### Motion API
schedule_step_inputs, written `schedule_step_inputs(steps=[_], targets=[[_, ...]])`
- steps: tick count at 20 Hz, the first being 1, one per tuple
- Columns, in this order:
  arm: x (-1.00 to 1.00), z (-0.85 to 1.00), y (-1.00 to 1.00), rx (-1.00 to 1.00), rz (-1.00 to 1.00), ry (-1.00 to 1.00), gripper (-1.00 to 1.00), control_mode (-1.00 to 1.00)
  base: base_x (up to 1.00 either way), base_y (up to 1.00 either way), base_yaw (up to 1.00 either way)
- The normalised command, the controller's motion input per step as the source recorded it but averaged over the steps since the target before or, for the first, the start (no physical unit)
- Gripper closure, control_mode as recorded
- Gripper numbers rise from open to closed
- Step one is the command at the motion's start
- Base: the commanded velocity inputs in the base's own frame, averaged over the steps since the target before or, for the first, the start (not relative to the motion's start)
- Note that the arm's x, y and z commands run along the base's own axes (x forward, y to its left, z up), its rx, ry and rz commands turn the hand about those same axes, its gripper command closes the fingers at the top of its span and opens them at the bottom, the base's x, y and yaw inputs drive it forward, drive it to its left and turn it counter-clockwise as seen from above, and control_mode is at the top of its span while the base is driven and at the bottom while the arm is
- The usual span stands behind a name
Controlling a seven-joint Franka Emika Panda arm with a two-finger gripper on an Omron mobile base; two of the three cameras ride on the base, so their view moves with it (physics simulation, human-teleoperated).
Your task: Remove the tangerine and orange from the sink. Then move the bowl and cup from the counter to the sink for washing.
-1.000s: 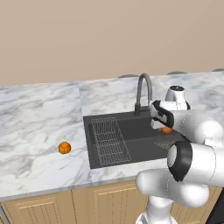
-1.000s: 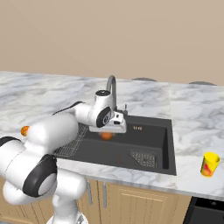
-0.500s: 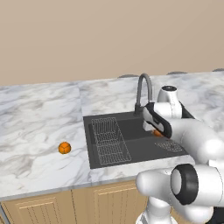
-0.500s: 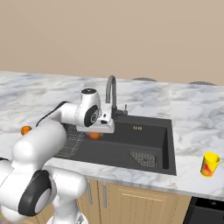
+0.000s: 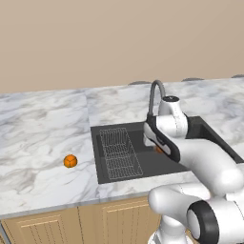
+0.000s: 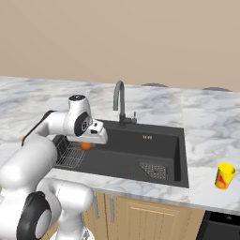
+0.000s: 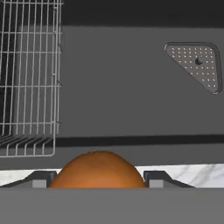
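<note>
From the left base view, one orange fruit (image 5: 70,161) is seen set down on the marble counter (image 5: 43,128), clear of the sink (image 5: 143,167). In the right base view, the second fruit (image 6: 86,146) is carried above the basin under the gripper (image 6: 89,144), while the yellow cup (image 6: 224,176) waits on the right. In the hand view, the fruit (image 7: 98,169) is clamped between wide-set fingers (image 7: 41,178), apparently for removal.
</note>
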Motion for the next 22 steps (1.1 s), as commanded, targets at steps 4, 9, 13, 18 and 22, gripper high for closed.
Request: schedule_step_inputs(steps=[4,9,13,18,22], targets=[[-0.09,0.09,0.59,0.00,-0.01,0.03,1.00,-1.00,0.00,0.00,0.00],[-0.04,0.06,0.60,0.00,0.00,0.06,1.00,-1.00,0.00,0.00,0.00],[0.00,0.01,0.57,0.00,0.00,0.09,1.00,-1.00,0.00,0.00,0.00],[-0.02,0.00,0.58,0.00,0.00,0.05,1.00,-1.00,0.00,0.00,0.00],[-0.03,0.00,0.59,0.00,0.00,0.04,1.00,-1.00,0.00,0.00,0.00]])
